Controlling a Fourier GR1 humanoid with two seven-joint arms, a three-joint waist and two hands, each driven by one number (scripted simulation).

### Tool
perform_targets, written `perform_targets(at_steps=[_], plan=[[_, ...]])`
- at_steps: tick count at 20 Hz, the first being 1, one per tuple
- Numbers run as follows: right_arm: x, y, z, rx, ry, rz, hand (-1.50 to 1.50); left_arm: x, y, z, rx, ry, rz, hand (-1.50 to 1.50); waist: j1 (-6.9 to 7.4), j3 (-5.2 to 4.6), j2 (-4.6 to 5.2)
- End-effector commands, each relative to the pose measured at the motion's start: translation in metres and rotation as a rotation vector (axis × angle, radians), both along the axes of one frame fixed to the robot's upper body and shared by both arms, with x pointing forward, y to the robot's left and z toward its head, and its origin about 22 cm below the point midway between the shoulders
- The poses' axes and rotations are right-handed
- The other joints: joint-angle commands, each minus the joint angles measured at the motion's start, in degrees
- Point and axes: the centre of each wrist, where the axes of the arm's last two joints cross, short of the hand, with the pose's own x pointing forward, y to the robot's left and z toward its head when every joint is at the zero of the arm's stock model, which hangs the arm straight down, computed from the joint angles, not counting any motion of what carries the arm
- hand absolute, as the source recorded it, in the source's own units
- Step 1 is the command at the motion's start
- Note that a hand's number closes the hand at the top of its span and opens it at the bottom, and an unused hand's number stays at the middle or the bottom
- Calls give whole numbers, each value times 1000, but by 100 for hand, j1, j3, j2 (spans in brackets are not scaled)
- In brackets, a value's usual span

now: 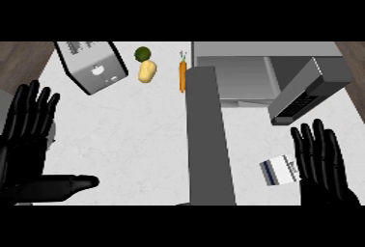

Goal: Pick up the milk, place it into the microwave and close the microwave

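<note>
The open microwave door [210,144] runs as a long grey slab from the microwave [264,50] down to the tabletop's [135,135] near edge, splitting the white surface into a broad bare stretch at left and a narrower strip at right. In that strip the milk [278,171] lies between the door and the right hand [321,154], just beside its straight, spread fingers, which hold nothing. The left hand [28,125] rests open at the left edge, fingers up, while a toaster [92,67], green fruit [143,53], potato [147,71] and carrot [182,75] line the far edge, with wooden floor [21,53] beyond.
</note>
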Motion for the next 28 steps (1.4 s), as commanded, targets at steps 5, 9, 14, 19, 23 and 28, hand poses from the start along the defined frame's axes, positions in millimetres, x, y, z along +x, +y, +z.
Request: perform_targets(at_steps=[5, 9, 14, 19, 23, 28], plan=[[-44, 31, -23, 13, 15, -34, -150, -34, 5, -24, 2, 24, 1, -150, -3, 0, -10], [-20, 16, -38, -36, 10, -112, -150, -44, 1, -13, -18, 19, -6, -150, 22, 1, 0], [-21, 30, -42, -95, -7, -296, -150, -62, -1, -43, -5, 34, -10, -150, 27, -3, 0], [-3, 7, -73, -123, 7, -355, -150, -82, 29, -27, -8, 17, -2, -150, 56, 2, 0], [-11, -5, -52, -101, 27, -392, -150, -87, 19, -36, 2, 13, 2, -150, 29, -1, 1], [5, -31, -85, -120, 58, -420, -150, -108, 23, -22, -8, 31, -7, -150, 48, 2, 1]])
